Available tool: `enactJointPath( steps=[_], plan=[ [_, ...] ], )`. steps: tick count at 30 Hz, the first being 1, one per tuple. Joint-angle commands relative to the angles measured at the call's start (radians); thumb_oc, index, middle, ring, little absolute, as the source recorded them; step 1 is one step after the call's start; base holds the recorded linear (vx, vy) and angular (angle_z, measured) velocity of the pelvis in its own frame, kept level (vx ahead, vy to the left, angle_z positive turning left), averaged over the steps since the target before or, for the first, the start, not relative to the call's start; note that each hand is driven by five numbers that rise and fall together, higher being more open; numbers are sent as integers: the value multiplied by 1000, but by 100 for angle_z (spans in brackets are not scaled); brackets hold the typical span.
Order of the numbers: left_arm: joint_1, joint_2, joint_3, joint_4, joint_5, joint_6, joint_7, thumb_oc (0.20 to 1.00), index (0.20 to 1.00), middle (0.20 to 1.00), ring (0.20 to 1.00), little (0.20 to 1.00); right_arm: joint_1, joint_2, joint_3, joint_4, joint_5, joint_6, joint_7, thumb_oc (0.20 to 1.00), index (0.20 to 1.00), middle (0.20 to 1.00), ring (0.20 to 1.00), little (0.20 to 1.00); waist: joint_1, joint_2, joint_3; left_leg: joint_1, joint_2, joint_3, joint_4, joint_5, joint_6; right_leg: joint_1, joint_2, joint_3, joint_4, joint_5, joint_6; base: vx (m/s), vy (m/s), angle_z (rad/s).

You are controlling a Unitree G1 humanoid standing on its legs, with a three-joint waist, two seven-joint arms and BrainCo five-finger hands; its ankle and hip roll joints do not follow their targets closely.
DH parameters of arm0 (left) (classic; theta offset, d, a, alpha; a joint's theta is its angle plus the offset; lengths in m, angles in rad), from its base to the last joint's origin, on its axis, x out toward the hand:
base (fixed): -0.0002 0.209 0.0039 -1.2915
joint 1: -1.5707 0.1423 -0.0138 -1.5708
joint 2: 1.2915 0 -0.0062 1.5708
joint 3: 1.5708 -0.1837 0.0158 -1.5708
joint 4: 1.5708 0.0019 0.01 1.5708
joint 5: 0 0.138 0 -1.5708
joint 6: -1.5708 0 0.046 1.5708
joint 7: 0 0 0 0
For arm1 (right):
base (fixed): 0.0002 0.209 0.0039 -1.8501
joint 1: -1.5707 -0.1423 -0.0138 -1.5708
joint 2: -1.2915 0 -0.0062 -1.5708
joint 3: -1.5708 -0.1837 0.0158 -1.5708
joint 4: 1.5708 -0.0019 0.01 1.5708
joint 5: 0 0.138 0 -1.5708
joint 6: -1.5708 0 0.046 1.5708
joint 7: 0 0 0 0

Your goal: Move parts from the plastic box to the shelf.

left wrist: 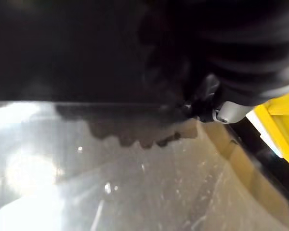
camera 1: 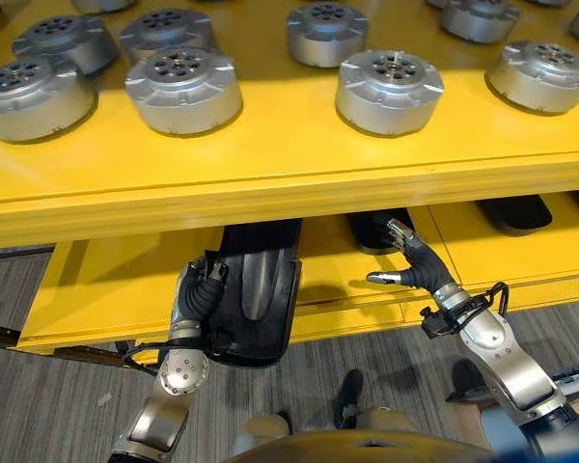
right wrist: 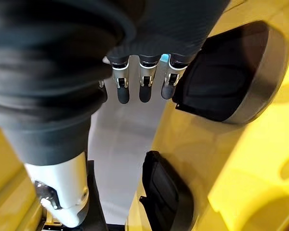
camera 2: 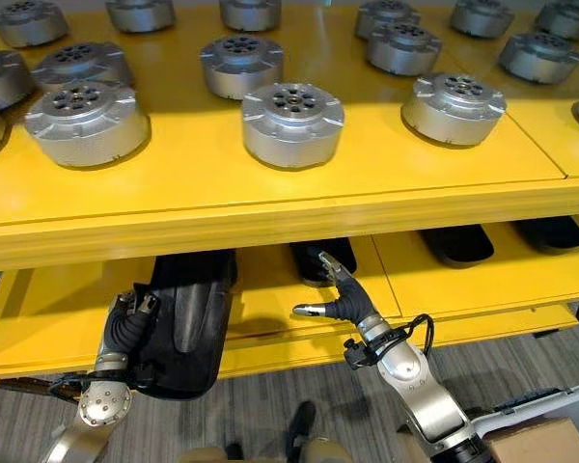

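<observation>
A long black moulded part (camera 1: 259, 289) lies lengthwise on the yellow lower shelf (camera 1: 106, 289), its near end hanging over the front edge. My left hand (camera 1: 197, 294) is against its left rim, thumb curled over the edge, and the part shows dark and close in the left wrist view (left wrist: 86, 48). My right hand (camera 1: 420, 265) is open, fingers straight and pointing into the lower shelf just short of a smaller black part (camera 1: 374, 231). The right wrist view shows the straight fingers (right wrist: 144, 89) beside two black parts (right wrist: 226, 82) (right wrist: 166, 192).
The upper yellow shelf (camera 1: 289, 164) carries several round silver metal parts (camera 1: 388, 92) in rows. More black parts (camera 2: 455, 243) (camera 2: 550, 231) lie on the lower shelf to the right. A box corner (camera 2: 536, 439) shows at the bottom right, above grey floor (camera 1: 48, 405).
</observation>
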Motion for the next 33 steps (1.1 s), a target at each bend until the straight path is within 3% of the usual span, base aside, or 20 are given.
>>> enactJointPath(
  steps=[1, 9, 13, 14, 15, 16, 17, 18, 19, 21, 22, 25, 27, 28, 33],
  plan=[
    [-23, 42, 50, -79, -46, -56, 69, 200, 200, 200, 200, 200, -52, 7, -20, -64, 36, -97, -20, 1000, 1000, 1000, 1000, 1000, 22, -57, 22, -37, -14, 44, 22, 17, -2, 91, -75, -34, 23, -30, 125, 44, -34, 17],
    [2, 43, 63, -99, -84, -2, 84, 200, 200, 200, 200, 200, -49, 5, -23, -127, 96, -110, 3, 1000, 1000, 1000, 1000, 1000, 32, -50, 32, -77, -14, 41, 108, -13, 4, 103, -81, -35, 79, -78, 105, 78, -57, 5],
    [-15, 50, 77, -85, -93, -24, 109, 200, 200, 200, 200, 200, -66, 10, -15, -139, 86, -106, -7, 1000, 1000, 1000, 1000, 1000, 28, -35, 32, -101, -2, 71, 219, -40, -6, 112, -78, -45, 101, -120, 92, 99, -107, 6],
    [-30, 57, 75, -85, -96, -31, 105, 200, 200, 200, 200, 200, -73, 9, -15, -142, 82, -106, -18, 1000, 1000, 1000, 1000, 1000, 26, -33, 41, -138, 20, 83, 296, -16, -20, 108, -77, -52, 113, -130, 80, 23, -168, 12],
    [-52, 60, 69, -84, -91, -35, 88, 200, 200, 200, 200, 200, -87, 14, -13, -136, 61, -110, -38, 1000, 1000, 1000, 1000, 1000, 20, -28, 57, -194, 84, 100, 385, 34, -48, 97, -77, -61, 138, -148, 65, -58, -117, 16],
    [-58, 59, 66, -84, -92, -35, 80, 200, 200, 200, 200, 200, -92, 14, -14, -133, 58, -109, -43, 1000, 1000, 1000, 1000, 1000, 14, -25, 59, -191, 111, 112, 372, 43, -52, 89, -80, -67, 150, -153, 64, -54, -15, 55],
    [-64, 57, 64, -85, -96, -35, 69, 200, 200, 200, 200, 200, -98, 14, -18, -130, 58, -103, -45, 1000, 1000, 1000, 1000, 1000, 7, -19, 59, -179, 136, 121, 342, 58, -57, 78, -84, -73, 164, -158, 62, -12, 189, 76],
    [-61, 57, 63, -92, -95, -40, 59, 200, 200, 200, 200, 200, -97, 10, -26, -130, 55, -103, -36, 1000, 1000, 1000, 1000, 1000, 0, -8, 55, -155, 179, 114, 255, 111, -77, 65, -87, -76, 175, -164, 61, -7, 228, 70],
    [-57, 58, 63, -96, -94, -42, 58, 200, 200, 200, 200, 200, -93, 7, -30, -130, 54, -108, -28, 1000, 1000, 1000, 1000, 1000, -1, -4, 54, -144, 193, 106, 212, 139, -88, 63, -88, -74, 176, -166, 61, -3, 298, 33],
    [-30, 60, 62, -114, -99, -50, 61, 200, 200, 200, 200, 200, -86, -14, -41, -138, 40, -136, 14, 1000, 1000, 1000, 1000, 1000, 0, 4, 53, -129, 260, 74, 76, 262, -132, 60, -95, -70, 174, -172, 62, -85, 512, -7],
    [-3, 65, 44, -108, -108, -87, 94, 200, 200, 200, 200, 200, -80, -70, -43, -182, 65, -159, 68, 1000, 1000, 1000, 1000, 1000, -19, 6, 61, -149, 367, 106, -2, 372, -166, 50, -145, -86, 191, -176, 69, -148, 718, -22],
    [-31, 70, 28, -80, -105, -86, 106, 200, 200, 200, 200, 200, -74, -93, -36, -196, 164, -143, 94, 1000, 1000, 1000, 1000, 1000, -34, 21, 66, -123, 357, 148, -19, 324, -170, 14, -191, -102, 281, -205, 86, -135, 477, 9],
    [-41, 72, 25, -71, -102, -81, 99, 200, 200, 200, 200, 200, -75, -90, -38, -192, 167, -137, 84, 1000, 1000, 1000, 1000, 1000, -34, 24, 67, -121, 347, 157, -9, 308, -165, 11, -194, -104, 290, -206, 88, -64, 206, -44],
    [-57, 73, 21, -54, -97, -83, 81, 200, 200, 200, 200, 200, -85, -85, -39, -172, 196, -134, 81, 1000, 1000, 1000, 1000, 1000, -27, 27, 69, -118, 316, 148, 3, 270, -153, 16, -197, -98, 288, -194, 99, -33, 154, -19],
    [-67, 74, 20, -48, -96, -86, 55, 200, 200, 200, 200, 200, -98, -68, -46, -158, 189, -116, 76, 1000, 1000, 1000, 1000, 1000, -14, 24, 72, -103, 268, 143, 11, 197, -127, 30, -213, -96, 270, -163, 122, -5, 147, 39]
  ],
)
